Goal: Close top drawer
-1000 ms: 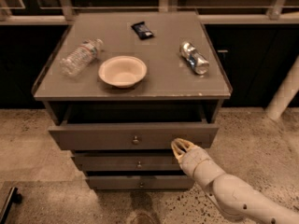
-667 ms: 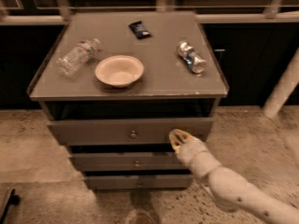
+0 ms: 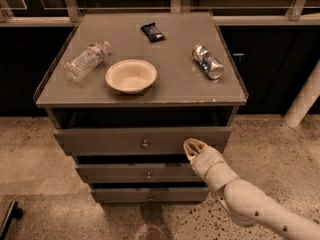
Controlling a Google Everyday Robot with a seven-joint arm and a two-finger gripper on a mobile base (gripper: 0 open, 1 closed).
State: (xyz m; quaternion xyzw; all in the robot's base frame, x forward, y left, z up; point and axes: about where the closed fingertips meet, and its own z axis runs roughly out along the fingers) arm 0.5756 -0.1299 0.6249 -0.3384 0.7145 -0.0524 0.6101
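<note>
1. Camera view. My gripper sits at about 4 o'clock in frame, tip against the front of the top drawer, to the right of its knob. Fingers drawn together, holding nothing.
2. Top drawer is the uppermost of three, just under the cabinet top. It stands out a little, with a dark gap showing above the panel.
3. Orientation: the front panel faces 6 o'clock, towards the camera. The long axis runs 9 to 3. Closing travel is towards 12.
4. Risk: my contact is off-centre, so a hard shove may rack the drawer and jam it.
5. Risk: my tip is about mid-height on the panel and could slip onto the middle drawer.
6. Risk: a slam could jolt the can or bottle into rolling.
</note>
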